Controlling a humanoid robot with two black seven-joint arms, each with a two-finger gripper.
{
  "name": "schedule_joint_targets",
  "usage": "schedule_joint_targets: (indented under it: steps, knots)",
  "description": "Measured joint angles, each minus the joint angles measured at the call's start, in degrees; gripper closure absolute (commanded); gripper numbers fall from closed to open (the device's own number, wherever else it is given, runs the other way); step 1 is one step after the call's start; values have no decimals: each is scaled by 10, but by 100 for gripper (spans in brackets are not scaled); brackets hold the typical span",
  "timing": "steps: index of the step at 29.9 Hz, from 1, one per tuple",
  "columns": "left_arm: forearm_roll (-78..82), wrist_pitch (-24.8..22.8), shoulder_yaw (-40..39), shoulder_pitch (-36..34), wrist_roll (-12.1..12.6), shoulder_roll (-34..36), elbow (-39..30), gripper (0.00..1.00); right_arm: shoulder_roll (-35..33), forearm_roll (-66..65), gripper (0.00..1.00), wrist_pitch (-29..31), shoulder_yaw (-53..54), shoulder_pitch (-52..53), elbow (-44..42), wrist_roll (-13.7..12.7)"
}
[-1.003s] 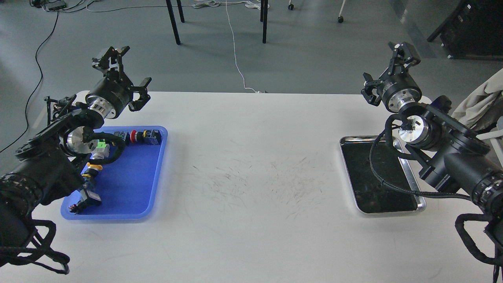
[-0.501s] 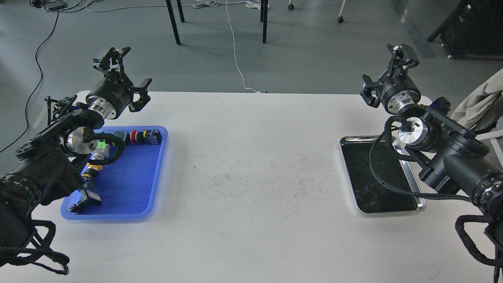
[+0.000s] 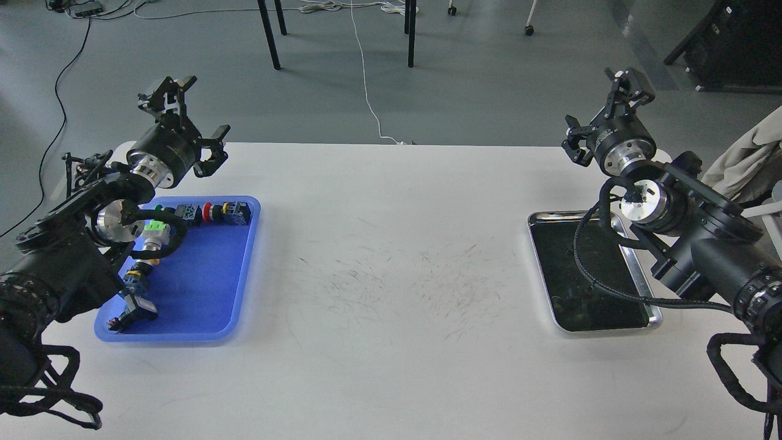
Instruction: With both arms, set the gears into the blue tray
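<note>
The blue tray (image 3: 201, 287) lies at the table's left, with colourful push-button switches (image 3: 212, 212) along its far and left sides. No gears can be made out anywhere; the dark inside of the silver tray hides any small black parts. My left gripper (image 3: 186, 122) hovers above the tray's far left corner, its fingers spread open and empty. At the far right, my right gripper (image 3: 602, 116) is raised beyond the silver tray, also open and holding nothing.
A shiny silver tray (image 3: 655, 315) with a dark inside sits at the table's right, partly crossed by my right arm's cable. The white table (image 3: 391, 244) has scuff marks in its middle. Chair legs and cables are on the floor beyond.
My left arm and gripper have shifted slightly left, uncovering more of the green switch. The right gripper has barely moved.
</note>
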Motion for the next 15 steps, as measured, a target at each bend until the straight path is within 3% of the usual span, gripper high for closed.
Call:
schedule_joint_targets:
  steps: [15]
  knots:
    - [3,0,0,3,0,2,0,2,0,1,0,-3,-1,5,2,-14]
